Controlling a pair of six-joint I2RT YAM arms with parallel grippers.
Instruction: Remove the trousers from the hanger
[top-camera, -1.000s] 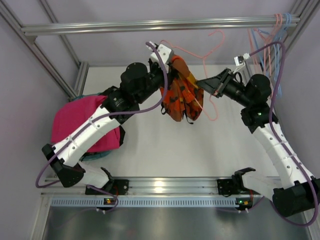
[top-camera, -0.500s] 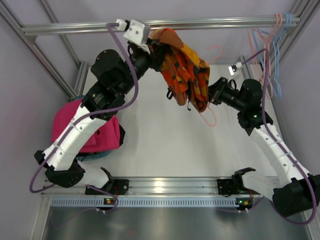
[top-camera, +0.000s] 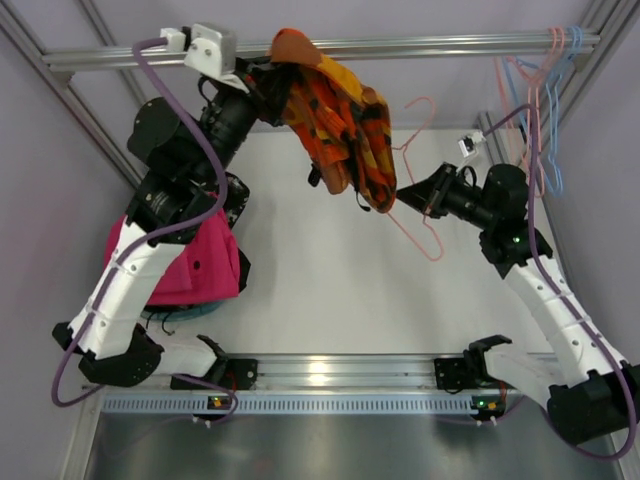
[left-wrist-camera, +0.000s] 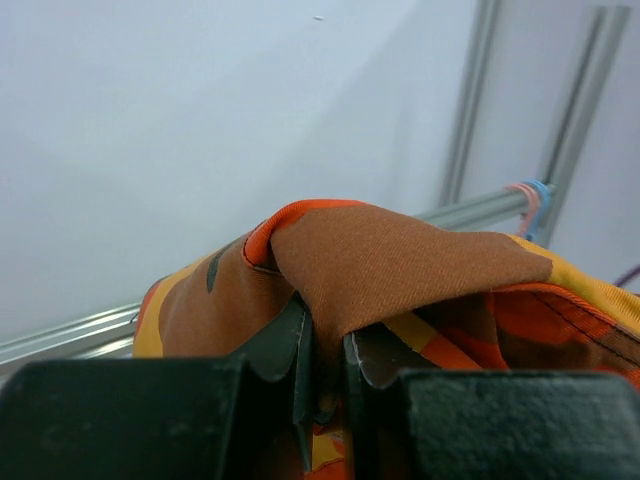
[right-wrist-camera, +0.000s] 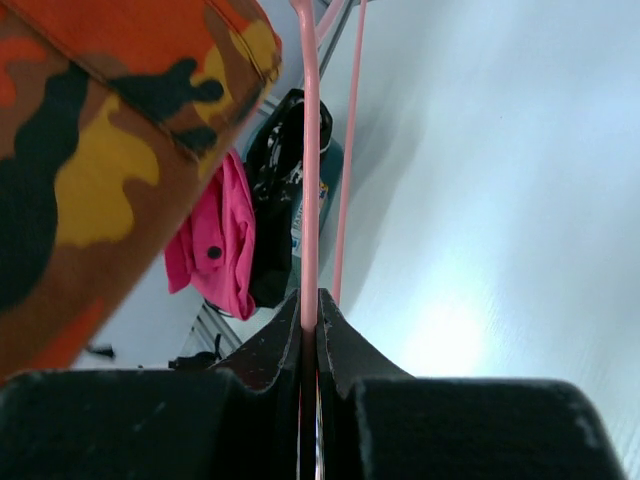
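The orange-red-yellow patterned trousers (top-camera: 338, 125) hang in the air below the top rail. My left gripper (top-camera: 265, 85) is raised high and shut on a fold of them (left-wrist-camera: 400, 270), with the cloth pinched between its fingertips (left-wrist-camera: 325, 345). My right gripper (top-camera: 405, 200) is shut on the thin bar of the pink hanger (top-camera: 428, 240), which runs straight up from the jaws (right-wrist-camera: 309, 150). The trousers' lower end (right-wrist-camera: 100, 150) hangs just left of that bar; whether it touches the bar I cannot tell. The magenta-pink trousers (top-camera: 185, 265) lie folded on the table at the left.
Several spare pink and blue hangers (top-camera: 545, 100) hang from the rail at the back right. A black garment (right-wrist-camera: 280, 170) and something teal lie under the pink trousers (right-wrist-camera: 215, 240). The frame's rail (top-camera: 450, 45) crosses the back, with posts at both sides.
My left arm has swung up and to the left, pulling the patterned trousers toward the top rail. The right gripper has held on to the hanger, which now shows more bare wire.
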